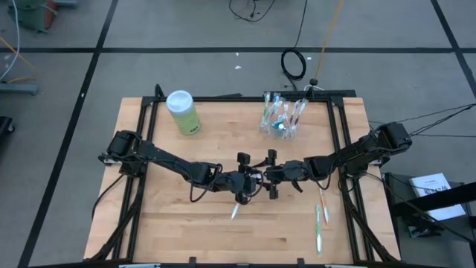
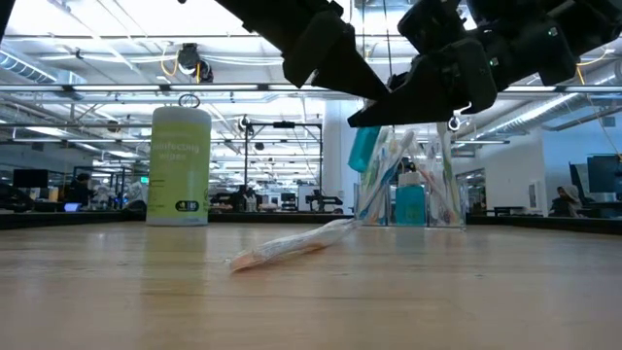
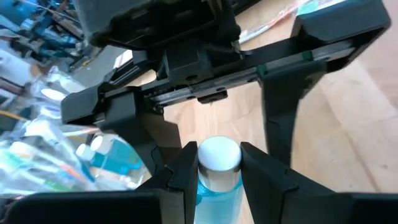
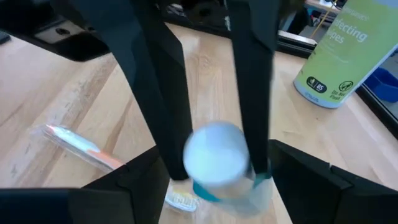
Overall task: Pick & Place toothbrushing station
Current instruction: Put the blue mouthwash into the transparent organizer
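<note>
A: L gripper [image 3: 214, 177] pinching white-capped blue tube [image 3: 217, 163] mid-table.
B: R gripper [image 4: 214, 163] spread wide, fingers straddling the tube's cap; tube axis roughly upright, across R's pointing direction. Cup [image 1: 281, 117] sits behind.

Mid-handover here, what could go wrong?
1. The right gripper is open around the tube that the left gripper clamps near its cap; if the left lets go first, the tube probably falls onto the toothbrush below.
2. Both grippers' fingers crowd the tube, so closing may hit a left finger.
3. The cup looks full, so placing could be awkward.
</note>
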You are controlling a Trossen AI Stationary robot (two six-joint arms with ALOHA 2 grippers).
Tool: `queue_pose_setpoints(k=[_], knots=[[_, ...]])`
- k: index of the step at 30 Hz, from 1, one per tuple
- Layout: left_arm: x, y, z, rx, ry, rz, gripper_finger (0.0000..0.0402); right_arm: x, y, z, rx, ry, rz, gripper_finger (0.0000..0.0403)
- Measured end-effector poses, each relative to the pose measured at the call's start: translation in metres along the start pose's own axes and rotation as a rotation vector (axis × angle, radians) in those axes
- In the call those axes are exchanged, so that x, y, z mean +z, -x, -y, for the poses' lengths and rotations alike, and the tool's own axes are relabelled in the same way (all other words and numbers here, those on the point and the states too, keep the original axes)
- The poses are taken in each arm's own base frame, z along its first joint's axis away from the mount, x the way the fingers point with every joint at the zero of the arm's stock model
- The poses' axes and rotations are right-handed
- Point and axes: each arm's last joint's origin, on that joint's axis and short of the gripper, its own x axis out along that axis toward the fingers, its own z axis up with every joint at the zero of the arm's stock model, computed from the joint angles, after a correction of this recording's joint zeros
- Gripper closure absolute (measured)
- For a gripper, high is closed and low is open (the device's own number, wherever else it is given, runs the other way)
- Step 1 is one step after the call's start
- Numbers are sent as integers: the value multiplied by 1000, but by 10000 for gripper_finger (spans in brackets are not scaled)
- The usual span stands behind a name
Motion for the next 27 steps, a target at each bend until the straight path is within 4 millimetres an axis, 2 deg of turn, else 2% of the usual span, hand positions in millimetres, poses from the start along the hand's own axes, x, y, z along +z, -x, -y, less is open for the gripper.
queue_pose_setpoints(k=[9,21,27], knots=[[6,9,14,42,-69,-4,300,1,1,-1,5,33,5,157],[8,10,13,69,-45,9,300,1,1,-1,2,50,5,220],[8,10,13,105,-45,-7,300,1,1,-1,-1,48,5,226]])
